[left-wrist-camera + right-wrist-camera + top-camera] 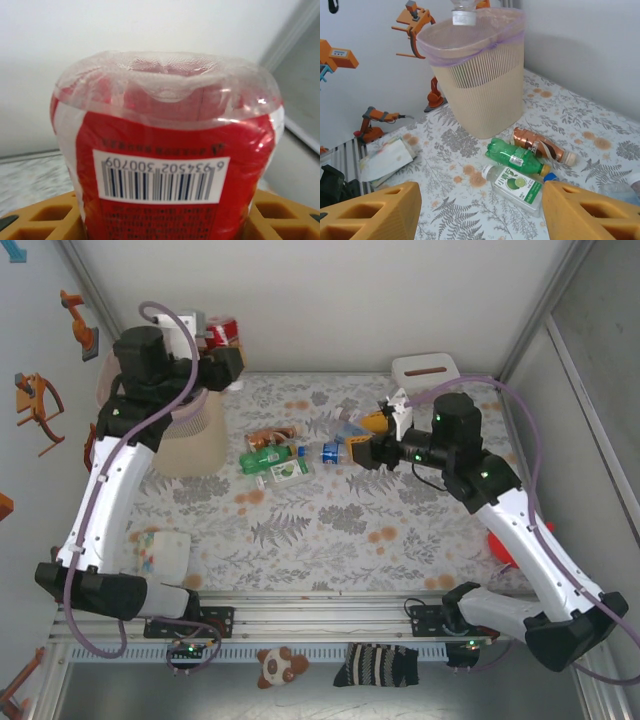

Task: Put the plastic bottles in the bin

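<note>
The left gripper (161, 220) is clamping the red bottle (165, 125) across its labelled body. The fingers are pressing on either side and the dimpled base is showing at the top of the wrist view. From the right wrist, a white-capped neck (464, 15) is hanging just above the rim of the bin (482, 90), and I am judging it to be this same bottle.

The right gripper (480, 202) is hovering with its fingers spread wide and nothing between them. Ahead of its fingertips, between them and the bin, the other bottles are lying on their sides on the flowered cloth (570, 115).

These bottles are looking empty, so they should be light. Their thin walls are likely to dent under a hard squeeze, and the glossy labels could be slippery. Lying down, they will probably roll if nudged. The mid-body, across the label, looks like the safest place to grip, not the tapering neck.

Counting:
- One bin.
- One bottle held.
- Four bottles lying down: a brown bottle (540, 145), a green bottle (512, 156), a clear bottle (516, 186) with a green label, and a blue-capped bottle (335, 451) nearest the right fingers.
- More clear plastic is showing beside the blue-capped bottle, but I cannot tell whether it is another bottle.
</note>
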Controlling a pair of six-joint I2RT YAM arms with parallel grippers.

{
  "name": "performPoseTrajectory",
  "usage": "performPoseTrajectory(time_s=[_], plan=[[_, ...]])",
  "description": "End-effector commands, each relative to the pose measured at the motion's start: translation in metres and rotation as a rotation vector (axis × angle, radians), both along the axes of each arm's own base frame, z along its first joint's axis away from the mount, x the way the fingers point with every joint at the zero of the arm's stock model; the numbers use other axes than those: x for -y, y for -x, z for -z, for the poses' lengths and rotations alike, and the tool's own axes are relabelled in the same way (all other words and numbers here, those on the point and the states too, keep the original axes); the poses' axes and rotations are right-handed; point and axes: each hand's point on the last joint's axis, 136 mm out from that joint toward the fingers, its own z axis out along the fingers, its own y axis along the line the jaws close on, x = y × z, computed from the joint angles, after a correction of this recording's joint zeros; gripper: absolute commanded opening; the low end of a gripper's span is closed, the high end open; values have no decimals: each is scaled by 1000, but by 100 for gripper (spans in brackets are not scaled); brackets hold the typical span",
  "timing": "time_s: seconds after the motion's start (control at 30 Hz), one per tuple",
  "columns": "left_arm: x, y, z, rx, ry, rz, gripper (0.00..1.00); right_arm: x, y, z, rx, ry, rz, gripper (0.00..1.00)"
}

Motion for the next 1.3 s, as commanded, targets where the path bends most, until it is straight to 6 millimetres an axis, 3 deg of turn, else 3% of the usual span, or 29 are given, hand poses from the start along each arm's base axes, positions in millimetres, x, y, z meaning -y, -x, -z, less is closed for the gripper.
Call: performPoseTrajectory(time_s=[0.0, 0.13, 0.4, 0.5, 0.8, 1.17, 1.27], plan=[[-51, 6, 8, -53, -139, -154, 56, 2, -2, -10, 33, 20, 15, 63], [-104, 0, 17, -121, -279, -314, 56, 0, -4, -9, 30, 21, 13, 63], [-186, -19, 35, -207, -474, -531, 55, -2, -5, -8, 30, 27, 4, 62], [-206, -28, 47, -256, -550, -576, 55, -2, -5, -7, 29, 31, 3, 62], [-241, -49, 93, -416, -695, -608, 56, -3, -5, -4, 21, 41, -6, 62], [-250, -64, 162, -608, -708, -545, 62, -2, -5, 1, 13, 51, -3, 62], [-250, -67, 171, -636, -691, -537, 65, -1, -5, 2, 12, 54, 1, 62]])
